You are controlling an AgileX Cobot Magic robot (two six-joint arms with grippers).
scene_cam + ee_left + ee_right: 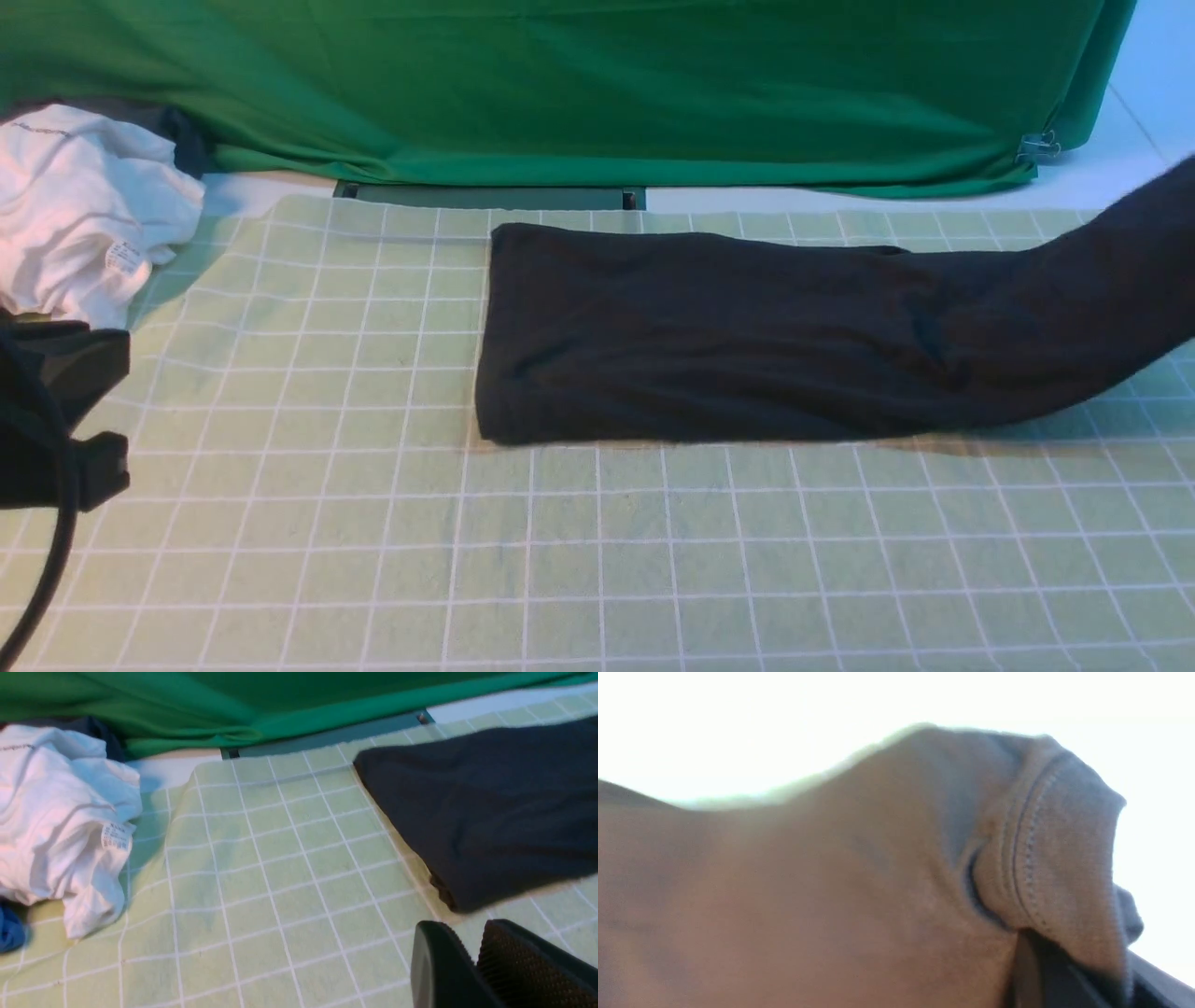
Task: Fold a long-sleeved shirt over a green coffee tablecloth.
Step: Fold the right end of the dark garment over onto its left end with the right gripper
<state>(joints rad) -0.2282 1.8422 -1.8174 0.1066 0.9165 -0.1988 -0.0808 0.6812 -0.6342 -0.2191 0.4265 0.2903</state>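
Green tablecloth (373, 523) | right jaws pinching shirt (700, 336) hem, raised | left arm (56, 369) raised

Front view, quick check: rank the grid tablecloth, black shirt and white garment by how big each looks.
1. green coffee tablecloth, fills most of the frame.
2. long-sleeved shirt, cut off at the right edge.
3. white garment, farther back, so its true size is unsure.

Your front camera, set between the arms, looks forward and down across the green coffee tablecloth (308, 523) to the deep-green drape (560, 84). Your left wrist camera sits high and near, sharing the white garment (56, 826) and long-sleeved shirt (490, 812). Your right wrist camera is pressed against blurred fabric.
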